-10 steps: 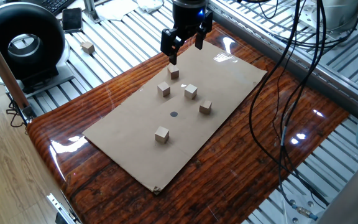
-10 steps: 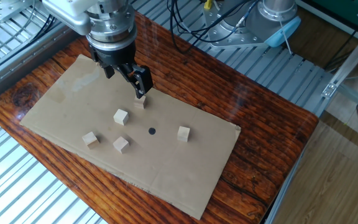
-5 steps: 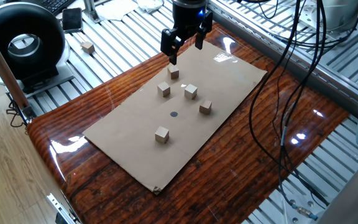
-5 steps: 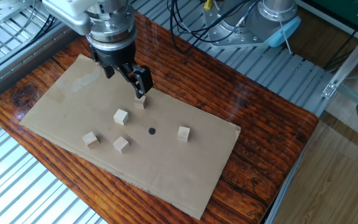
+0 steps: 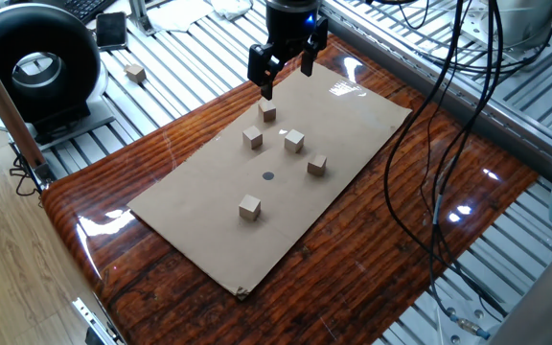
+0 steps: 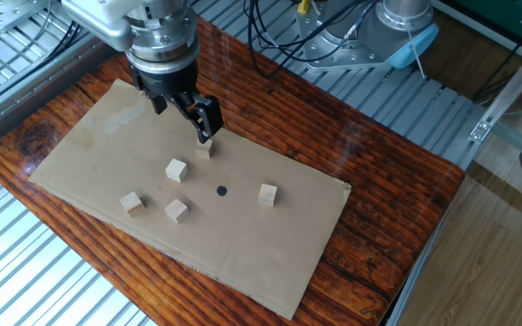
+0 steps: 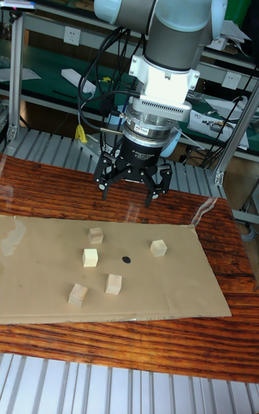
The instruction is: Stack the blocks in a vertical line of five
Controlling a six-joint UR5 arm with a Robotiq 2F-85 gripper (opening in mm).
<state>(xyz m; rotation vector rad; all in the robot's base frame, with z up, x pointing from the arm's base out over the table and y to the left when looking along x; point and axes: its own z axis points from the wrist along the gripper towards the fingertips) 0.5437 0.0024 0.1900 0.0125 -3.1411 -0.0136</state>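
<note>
My tool (image 5: 286,77) hangs with its fingers spread and nothing between them, well above the block (image 5: 268,113) closest to 1 long edge of the cardboard sheet (image 5: 190,225). All 5 blocks (image 5: 294,141) lie singly on the sheet, none stacked: 4 loosely grouped beside the black dot (image 5: 267,176), and 1 lone block (image 5: 248,207) across it. Bare cardboard runs to both short edges, and the dark worktop (image 5: 429,259) borders the sheet.

bright, sharp, glare on tabletop (image 5: 468,206)
</note>
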